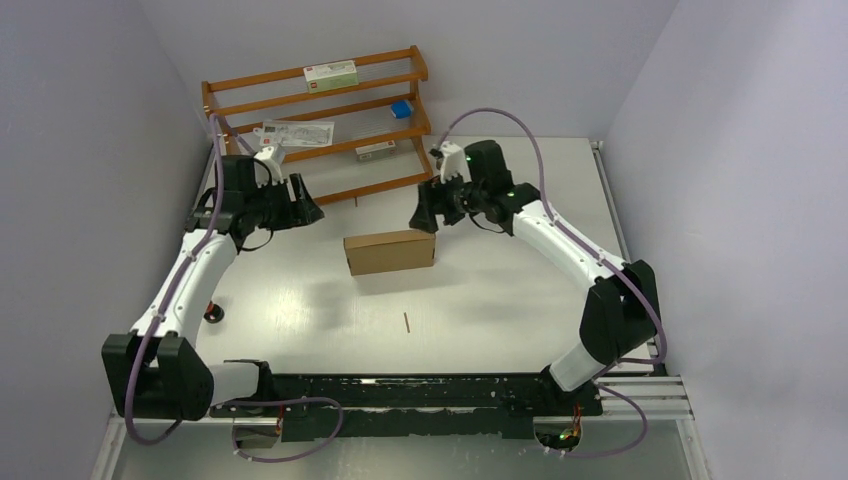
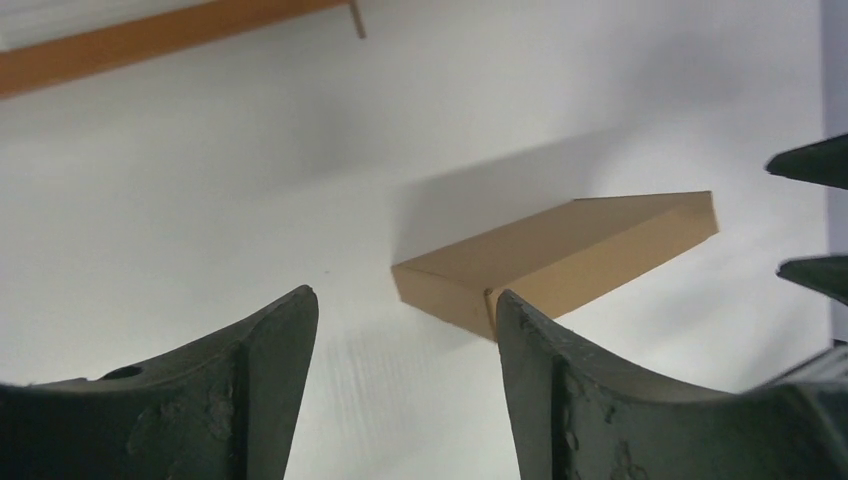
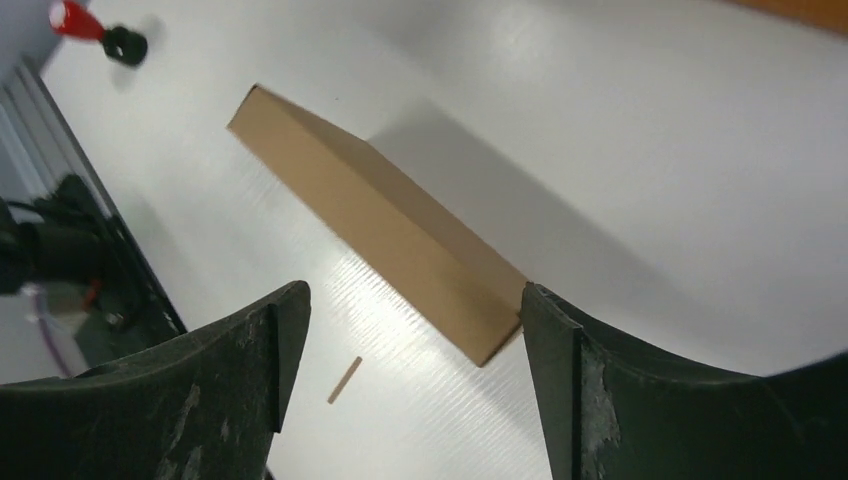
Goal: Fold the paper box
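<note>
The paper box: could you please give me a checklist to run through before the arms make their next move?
1. Paper box closed, no flap standing up: ok.
2. Box flat on the table, apart from the wooden rack: ok.
3. Left hand open, empty, off the box: ok.
4. Right hand open, empty: ok.
5. Closure locked on the inside: cannot tell.
6. Table free of loose bits: not ok, a small stick lies on the near side of the box.
</note>
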`<action>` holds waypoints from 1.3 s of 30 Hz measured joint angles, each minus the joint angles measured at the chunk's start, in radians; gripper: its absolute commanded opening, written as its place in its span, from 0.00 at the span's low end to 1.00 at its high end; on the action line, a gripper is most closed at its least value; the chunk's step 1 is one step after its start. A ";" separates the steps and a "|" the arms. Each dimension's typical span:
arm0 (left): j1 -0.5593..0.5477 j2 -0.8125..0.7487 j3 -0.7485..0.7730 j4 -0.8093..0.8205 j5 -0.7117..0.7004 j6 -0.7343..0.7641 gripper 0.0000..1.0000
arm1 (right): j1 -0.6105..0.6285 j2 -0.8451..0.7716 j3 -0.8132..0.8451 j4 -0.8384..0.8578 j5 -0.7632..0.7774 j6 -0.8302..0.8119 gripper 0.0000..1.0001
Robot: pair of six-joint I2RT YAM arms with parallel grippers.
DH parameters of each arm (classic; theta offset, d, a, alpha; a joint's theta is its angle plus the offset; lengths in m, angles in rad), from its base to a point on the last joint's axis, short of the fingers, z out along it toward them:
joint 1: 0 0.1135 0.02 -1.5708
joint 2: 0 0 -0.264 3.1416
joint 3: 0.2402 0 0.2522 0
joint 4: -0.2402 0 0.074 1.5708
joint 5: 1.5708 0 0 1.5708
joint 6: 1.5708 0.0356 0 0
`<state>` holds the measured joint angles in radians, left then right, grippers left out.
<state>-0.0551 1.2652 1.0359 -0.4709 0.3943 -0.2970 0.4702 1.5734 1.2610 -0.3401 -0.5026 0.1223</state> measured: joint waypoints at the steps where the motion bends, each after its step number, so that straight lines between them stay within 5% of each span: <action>1: 0.000 -0.008 0.010 -0.016 -0.018 0.016 0.73 | 0.025 0.004 0.026 -0.023 0.009 -0.047 0.81; 15: -0.160 -0.214 -0.015 -0.116 -0.349 0.133 0.92 | 0.166 0.013 0.077 -0.171 -0.038 -0.745 0.83; 27: -0.158 -0.468 -0.379 0.042 -0.556 0.089 0.96 | 0.226 0.209 0.243 -0.233 -0.089 -0.949 0.78; 33: -0.156 -0.438 -0.379 0.097 -0.587 0.092 0.94 | 0.249 0.279 0.256 -0.266 -0.074 -0.962 0.68; 39: -0.156 -0.431 -0.379 0.108 -0.594 0.093 0.94 | 0.264 0.297 0.256 -0.254 -0.014 -0.953 0.42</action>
<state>-0.2111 0.8345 0.6571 -0.3626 -0.1993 -0.2043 0.7338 1.8702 1.5166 -0.5945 -0.5167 -0.8307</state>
